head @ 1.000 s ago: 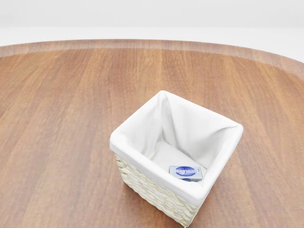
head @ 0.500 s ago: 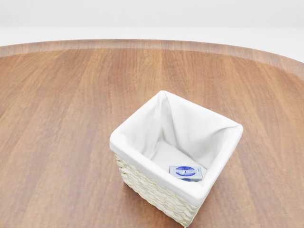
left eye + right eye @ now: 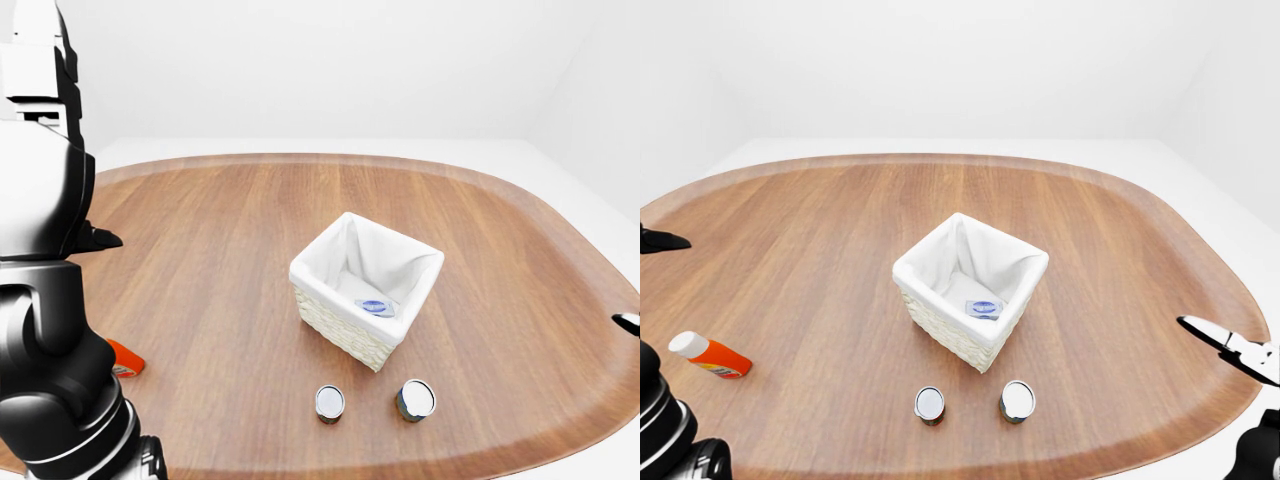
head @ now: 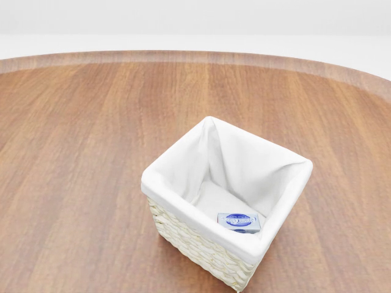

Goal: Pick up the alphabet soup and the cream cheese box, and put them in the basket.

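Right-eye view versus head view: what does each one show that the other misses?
Only the right-eye view shows the two cans, one and the other, below the basket, the orange bottle at left, and a hand at the right edge. The head view adds no extra object, only a closer look. Both show the basket on the wooden table with the small box inside it.

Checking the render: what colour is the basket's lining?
White cloth lining over a pale cream woven basket; clearest in the head view.
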